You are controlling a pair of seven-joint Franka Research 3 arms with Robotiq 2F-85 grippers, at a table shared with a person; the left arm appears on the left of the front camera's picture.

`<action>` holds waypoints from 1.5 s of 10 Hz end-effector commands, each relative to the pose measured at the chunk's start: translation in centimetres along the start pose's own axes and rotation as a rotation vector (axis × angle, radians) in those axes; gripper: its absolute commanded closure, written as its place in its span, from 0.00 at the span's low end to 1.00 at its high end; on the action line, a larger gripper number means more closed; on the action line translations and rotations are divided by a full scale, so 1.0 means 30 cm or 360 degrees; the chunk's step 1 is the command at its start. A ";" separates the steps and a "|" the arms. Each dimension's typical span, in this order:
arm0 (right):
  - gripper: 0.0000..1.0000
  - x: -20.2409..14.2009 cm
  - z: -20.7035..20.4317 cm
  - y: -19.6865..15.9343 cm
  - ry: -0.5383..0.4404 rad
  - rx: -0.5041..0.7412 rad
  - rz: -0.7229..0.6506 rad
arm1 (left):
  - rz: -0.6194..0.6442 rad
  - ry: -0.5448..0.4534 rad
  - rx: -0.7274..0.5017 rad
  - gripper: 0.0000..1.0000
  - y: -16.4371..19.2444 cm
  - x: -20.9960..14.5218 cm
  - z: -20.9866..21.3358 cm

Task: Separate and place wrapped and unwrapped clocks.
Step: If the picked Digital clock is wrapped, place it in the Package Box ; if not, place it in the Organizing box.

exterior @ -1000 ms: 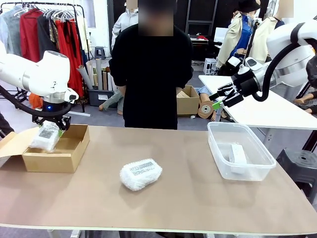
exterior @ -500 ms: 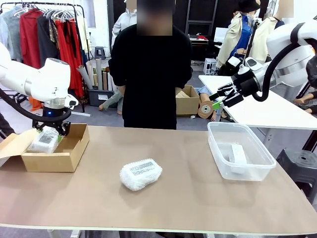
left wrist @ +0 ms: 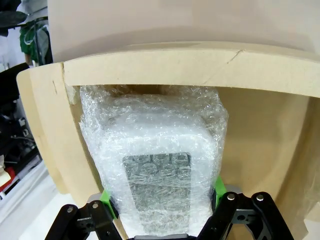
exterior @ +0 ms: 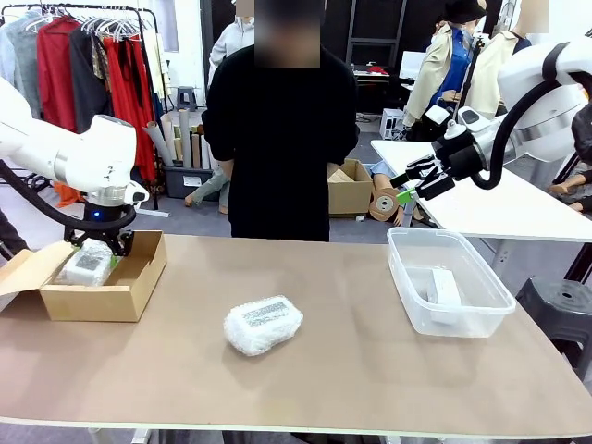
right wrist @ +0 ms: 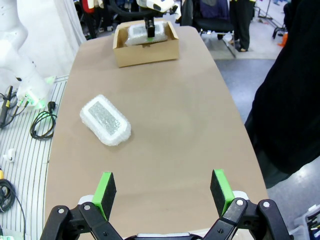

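Observation:
My left gripper (exterior: 96,248) is shut on a wrapped clock (exterior: 85,264), a white bubble-wrap bundle with a dark label, held low inside the tan cardboard box (exterior: 125,291). In the left wrist view the bundle (left wrist: 160,165) sits between the green pads of my left gripper (left wrist: 162,197), close to the box wall (left wrist: 175,67). A second wrapped clock (exterior: 263,324) lies on the table's middle, also seen from the right wrist (right wrist: 105,121). The bare white unwrapped clock (exterior: 444,287) lies in the clear tub (exterior: 407,296). My right gripper (exterior: 405,187) hangs open above the far right, nothing between its fingers (right wrist: 163,190).
A person in black (exterior: 282,139) stands at the table's far edge, hands behind the back. The box's flap (exterior: 23,268) hangs open to the left. A white side table (exterior: 499,208) stands at the right behind the tub. Bare tabletop (exterior: 351,370) spreads around the middle bundle.
My left gripper has come down with the wrapped clock, from above the box's left rim into the box. The right arm and the other clocks have not moved.

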State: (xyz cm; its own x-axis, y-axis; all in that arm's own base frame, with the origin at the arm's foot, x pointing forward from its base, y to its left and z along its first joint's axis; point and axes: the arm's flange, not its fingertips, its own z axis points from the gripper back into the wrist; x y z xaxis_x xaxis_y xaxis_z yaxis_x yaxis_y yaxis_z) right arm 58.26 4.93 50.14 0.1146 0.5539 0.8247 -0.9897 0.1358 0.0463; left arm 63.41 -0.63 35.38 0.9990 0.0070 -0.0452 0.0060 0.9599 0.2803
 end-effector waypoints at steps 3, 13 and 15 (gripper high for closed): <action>0.00 0.005 0.002 0.001 0.0010 -0.0004 0.0014 | -0.0008 0.0032 0.0011 0.72 -0.002 0.015 0.002; 0.00 0.005 0.002 0.001 0.0010 -0.0004 0.0014 | -0.0045 0.0005 0.0019 0.00 -0.027 0.001 0.027; 0.00 0.005 0.002 0.001 0.0010 -0.0004 0.0014 | -0.0043 -0.0023 0.0016 0.00 -0.024 -0.005 0.055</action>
State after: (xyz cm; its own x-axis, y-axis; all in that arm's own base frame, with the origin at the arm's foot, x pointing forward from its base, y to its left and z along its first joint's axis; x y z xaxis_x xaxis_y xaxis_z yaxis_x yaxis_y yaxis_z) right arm 58.26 4.93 50.14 0.1146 0.5539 0.8247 -0.9897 0.1358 0.0463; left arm 63.66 -1.99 36.09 0.9990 -0.0142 -0.0415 0.0254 0.9590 0.2821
